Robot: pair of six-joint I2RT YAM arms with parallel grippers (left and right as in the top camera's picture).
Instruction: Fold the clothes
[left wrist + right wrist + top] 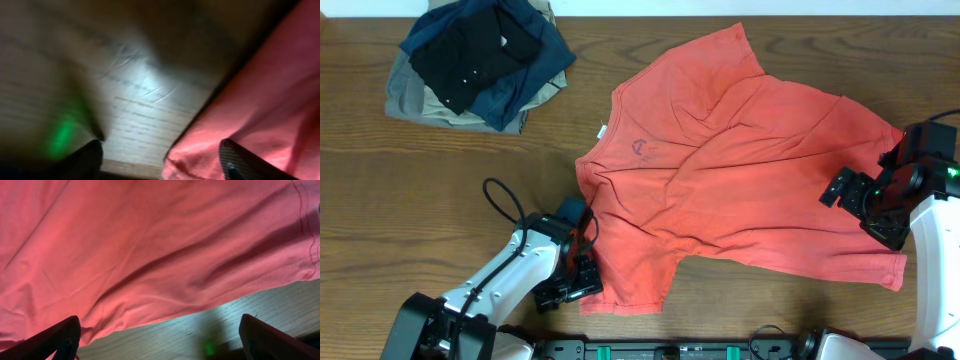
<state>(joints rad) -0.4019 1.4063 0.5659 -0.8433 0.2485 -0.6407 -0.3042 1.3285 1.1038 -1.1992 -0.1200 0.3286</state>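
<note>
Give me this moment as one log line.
shirt: spread out, unfolded | left gripper: open at sleeve edge | right gripper: open over hem

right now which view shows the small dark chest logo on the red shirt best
Overhead: the chest logo sits in plain view on the spread T-shirt. Neither wrist view shows it; each sees only plain red fabric near an edge.

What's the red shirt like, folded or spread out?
Spread out. The red T-shirt lies open and wrinkled on the table, sleeves sticking out, not folded.
</note>
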